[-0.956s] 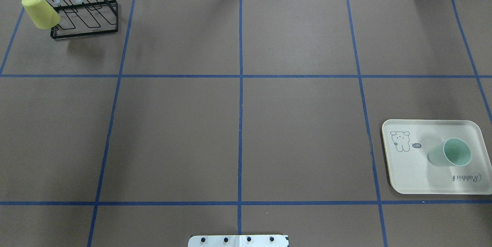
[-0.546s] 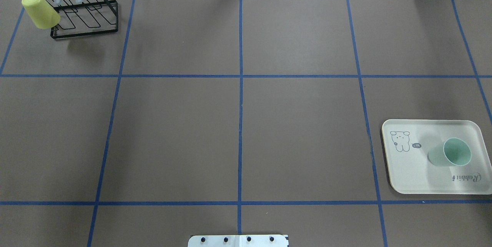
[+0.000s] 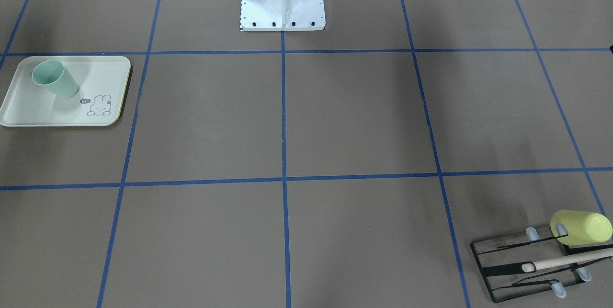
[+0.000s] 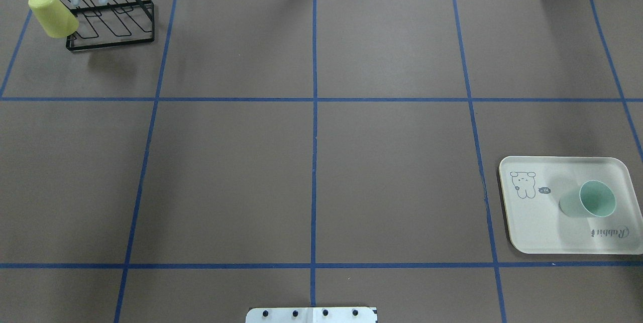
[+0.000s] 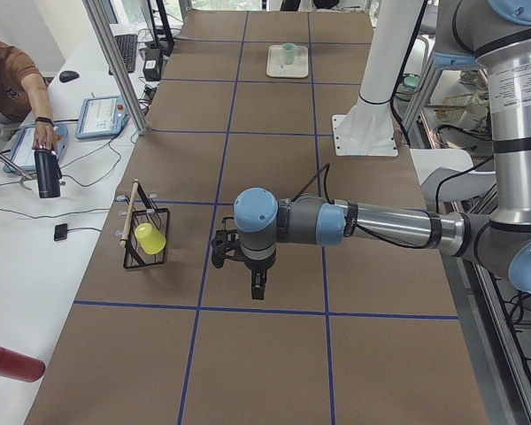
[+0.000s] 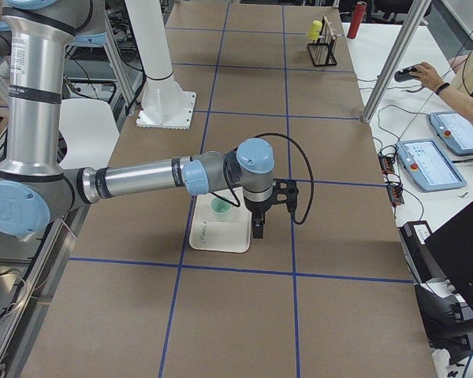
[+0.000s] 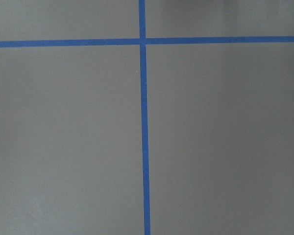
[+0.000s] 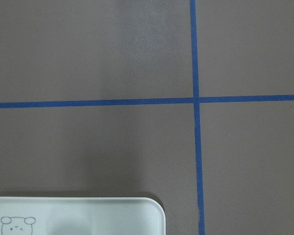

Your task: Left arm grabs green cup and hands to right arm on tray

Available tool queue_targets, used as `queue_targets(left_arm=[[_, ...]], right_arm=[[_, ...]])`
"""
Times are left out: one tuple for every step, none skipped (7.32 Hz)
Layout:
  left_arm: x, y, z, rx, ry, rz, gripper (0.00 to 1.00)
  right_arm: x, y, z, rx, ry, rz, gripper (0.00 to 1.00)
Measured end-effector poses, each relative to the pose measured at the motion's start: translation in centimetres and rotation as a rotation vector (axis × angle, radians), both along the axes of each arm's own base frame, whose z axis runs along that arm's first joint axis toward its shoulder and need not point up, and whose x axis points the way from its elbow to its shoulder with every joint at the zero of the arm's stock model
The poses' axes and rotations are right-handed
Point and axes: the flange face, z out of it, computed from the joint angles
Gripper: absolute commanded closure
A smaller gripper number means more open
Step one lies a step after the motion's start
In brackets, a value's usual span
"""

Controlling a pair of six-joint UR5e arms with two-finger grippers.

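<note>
Two cups are in view, and neither is held. The green cup [image 4: 586, 200] stands upright, mouth up, on the tray [image 4: 532, 227], in the half away from the bunny drawing and just beside the "Rabbit" script. The tray lies flat on the tabletop [image 4: 311, 162], at the robot's right and on its near side. The yellow cup [image 4: 52, 14] hangs mouth-down on the black rack [image 4: 118, 24] at the far left corner.

The right arm [image 6: 142, 179] reaches out well above the tabletop, with the right fingers [image 6: 257, 230] pointing down near the tray's edge, apart from the green cup. The left arm [image 5: 380, 226] holds the left fingers [image 5: 257, 286] above bare tabletop, near the rack but apart from it. Only the side views show either pair, so I cannot tell whether they are released or clenched.
</note>
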Motion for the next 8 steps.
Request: queue_targets(left_arm=[[0.02, -0.06, 0.05, -0.003, 0.002, 0.000, 0.00], [0.05, -0.08, 0.02, -0.005, 0.004, 0.000, 0.00], [0.06, -0.12, -0.10, -0.004, 0.005, 0.001, 0.00], [0.06, -0.15, -0.21, -0.002, 0.004, 0.001, 0.00], [0.05, -0.15, -0.20, -0.001, 0.002, 0.001, 0.00], [0.02, -0.12, -0.16, -0.001, 0.000, 0.001, 0.00], [0.01, -0.23, -0.14, 0.001, -0.001, 0.001, 0.00], [0.01, -0.34, -0.16, 0.001, 0.000, 0.000, 0.00]], right_arm=[[-0.07, -0.10, 0.07, -0.001, -0.002, -0.001, 0.00], [-0.10, -0.20, 0.15, -0.002, -0.004, -0.002, 0.00], [-0.13, -0.23, 0.15, -0.003, -0.009, -0.003, 0.00], [-0.16, -0.19, 0.16, -0.004, -0.015, -0.004, 0.00], [-0.21, -0.08, 0.22, -0.007, -0.021, -0.006, 0.00], [-0.24, 0.09, 0.35, -0.012, -0.027, -0.008, 0.00], [-0.23, 0.28, 0.58, -0.019, -0.026, -0.007, 0.00], [-0.20, 0.40, 0.74, -0.023, -0.021, -0.006, 0.00]])
